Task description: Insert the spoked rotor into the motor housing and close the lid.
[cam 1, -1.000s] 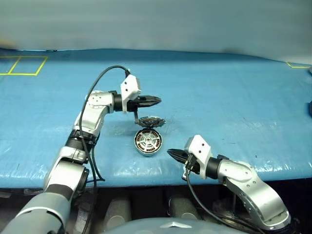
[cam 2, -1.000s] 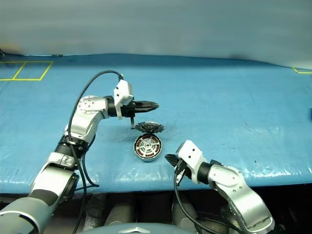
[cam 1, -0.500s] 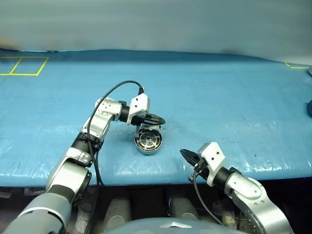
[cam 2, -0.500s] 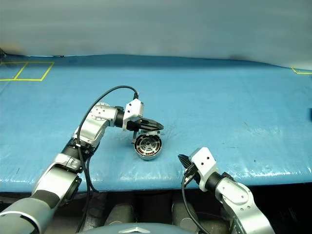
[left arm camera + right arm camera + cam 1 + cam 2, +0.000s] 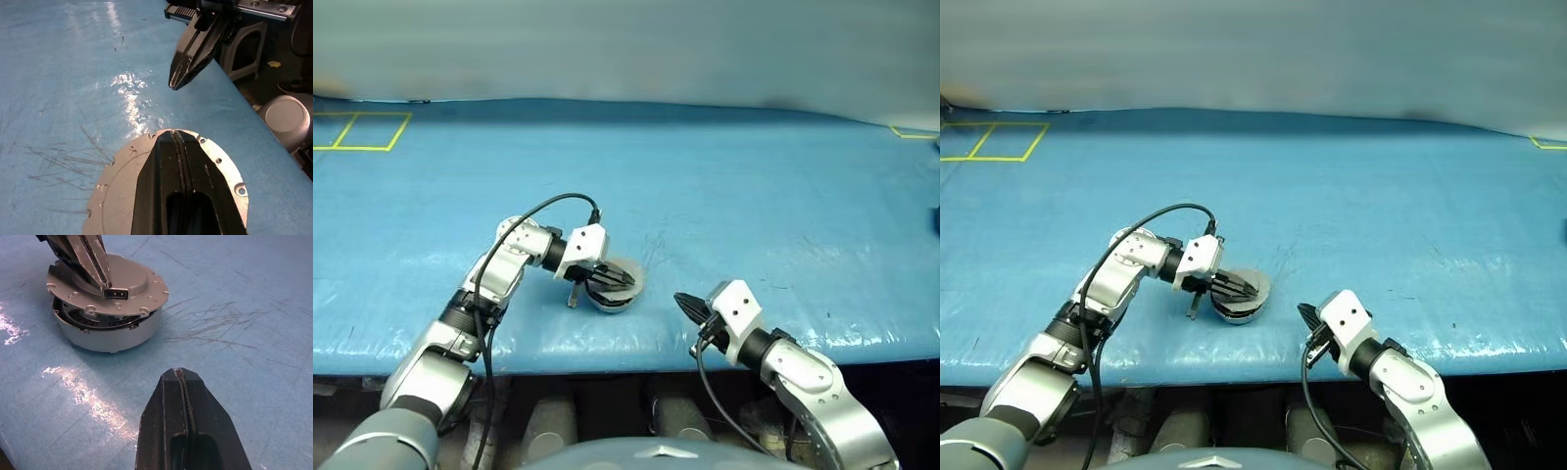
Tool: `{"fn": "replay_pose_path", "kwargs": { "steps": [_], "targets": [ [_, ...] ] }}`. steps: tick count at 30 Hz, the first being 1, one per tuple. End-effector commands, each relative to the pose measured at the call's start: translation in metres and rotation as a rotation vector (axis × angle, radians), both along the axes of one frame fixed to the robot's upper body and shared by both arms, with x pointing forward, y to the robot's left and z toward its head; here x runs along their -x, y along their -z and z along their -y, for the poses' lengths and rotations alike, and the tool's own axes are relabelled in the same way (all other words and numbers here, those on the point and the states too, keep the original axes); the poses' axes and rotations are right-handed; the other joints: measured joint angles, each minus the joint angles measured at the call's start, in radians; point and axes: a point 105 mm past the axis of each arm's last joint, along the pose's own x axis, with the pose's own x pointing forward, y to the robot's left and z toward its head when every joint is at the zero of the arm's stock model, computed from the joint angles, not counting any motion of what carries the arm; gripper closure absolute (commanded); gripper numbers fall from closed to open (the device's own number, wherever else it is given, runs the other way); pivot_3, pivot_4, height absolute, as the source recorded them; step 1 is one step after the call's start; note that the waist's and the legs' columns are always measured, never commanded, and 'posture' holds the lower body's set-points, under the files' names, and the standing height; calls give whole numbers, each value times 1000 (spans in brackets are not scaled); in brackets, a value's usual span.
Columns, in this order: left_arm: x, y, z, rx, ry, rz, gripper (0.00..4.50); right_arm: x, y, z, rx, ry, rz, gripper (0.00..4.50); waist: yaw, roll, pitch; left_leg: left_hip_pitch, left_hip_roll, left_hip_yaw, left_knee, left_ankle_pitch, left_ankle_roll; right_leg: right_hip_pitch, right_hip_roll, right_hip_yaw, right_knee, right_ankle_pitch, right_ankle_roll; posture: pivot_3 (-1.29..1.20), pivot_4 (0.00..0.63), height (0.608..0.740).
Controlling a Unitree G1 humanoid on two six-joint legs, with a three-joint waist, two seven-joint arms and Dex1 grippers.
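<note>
Near the front edge of the blue-covered desk (image 5: pixel 783 196), just left of centre in the head views, sits the shallow round silver-grey metal motor housing (image 5: pixel 110 335). Its round light-grey lid (image 5: pixel 129 284), plain on top with a raised centre circle, lies tilted over it: a gap shows on the side toward the right arm, with dark parts visible inside, so I judge it not fully seated. I cannot make out the spoked rotor itself; it may be what sits under the lid.

The left claw (image 5: pixel 619 279) has its two black fingers pressed together, holding nothing, and rests on top of the lid. Shut fingers make a blunt pusher, which seems the reason for this pose: to press the hinged disc down rather than grasp it.

The right claw (image 5: pixel 685 305), likewise closed and empty, hangs low and to the right of the housing, near it but apart, tip pointing toward it. From there it could brace the case if it slides.

Pressing off-centre could tip or skid the housing on the slick cover.
</note>
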Motion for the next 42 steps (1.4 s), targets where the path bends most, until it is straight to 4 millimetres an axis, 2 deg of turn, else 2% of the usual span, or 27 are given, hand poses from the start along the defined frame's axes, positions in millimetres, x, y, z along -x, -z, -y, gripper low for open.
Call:
{"fn": "replay_pose_path", "kwargs": {
  "steps": [1, 8, 14, 16, 19, 22, 24, 27, 33, 36, 37, 42],
  "targets": [
    [7, -3, 3, 13, 6, 13, 4485, -3, -8, -2, 3, -13, 42, 4500, 0, 0, 0, 0, 0, 0, 0, 0, 0, 0, 0, 0, 0, 0, 0, 0, 150, 740],
    [19, 21, -2, -52, -4, -15, 4485, -6, -8, -3, 10, -14, 49, 4500, 0, 0, 0, 0, 0, 0, 0, 0, 0, 0, 0, 0, 0, 0, 0, 0, 150, 740],
    [23, 25, -5, -73, 8, 17, 4485, -9, -9, -5, 10, -24, 56, 4500, 0, 1, -1, 1, 0, 0, 0, 0, 0, 0, 0, 0, 0, 0, 0, 0, 150, 740],
    [21, 13, -2, -11, -13, 19, 4485, -9, -10, -6, 2, -32, 60, 4500, 0, 1, -1, 1, 0, 0, 0, 0, 0, 0, 0, 0, 0, 0, 0, 0, 150, 740],
    [22, -19, 3, 136, -30, 24, 4485, -9, -20, -12, -53, -58, 83, 4500, -1, 1, -1, 1, 0, 0, 0, 0, 0, 0, 0, 0, 0, 0, 0, 0, 150, 740],
    [31, -47, 3, 257, -34, 7, 4485, -8, -33, -18, -104, -91, 105, 4500, -2, 1, 0, 0, 1, 0, 0, 0, 0, 0, 0, 0, 1, 0, 0, 0, 150, 740],
    [39, -57, -1, 298, -39, 2, 4485, -8, -38, -20, -106, -110, 118, 4500, -2, 1, -1, 0, 1, 0, 0, 0, 0, 0, 0, 0, 1, 0, 0, 0, 150, 740],
    [44, -61, -10, 297, -101, 26, 4485, -10, -41, -25, -91, -145, 119, 4500, -4, 1, -1, 1, 1, 0, 0, 0, 0, 0, 0, 0, 1, 0, 0, 0, 150, 740],
    [30, -55, -33, 302, -314, 26, 4485, -24, -42, -28, -22, -168, 146, 4500, -1, 1, 0, 1, 1, 0, 1, 0, 0, 0, 0, 0, 1, 0, 0, 0, 150, 740],
    [15, -49, -65, 368, -548, -19, 4500, -40, -43, -41, -47, -194, 155, 3937, -11, 1, 0, 2, 1, 1, 1, 0, 0, 0, 0, 0, 1, -1, -1, 0, 150, 740],
    [15, -46, -74, 358, -592, -14, 4500, -42, -43, -48, -50, -229, 150, 3611, -15, 1, 0, 3, 2, 3, 1, 0, 0, 0, 0, 1, 1, 0, -2, 0, 150, 740],
    [26, -33, -85, 306, -646, -41, 4500, -45, -38, -66, -31, -351, 125, 1950, -12, 1, 0, 2, 2, 1, -2, 0, 0, 0, 0, -1, 2, 1, -2, 0, 150, 740]
  ]
}}
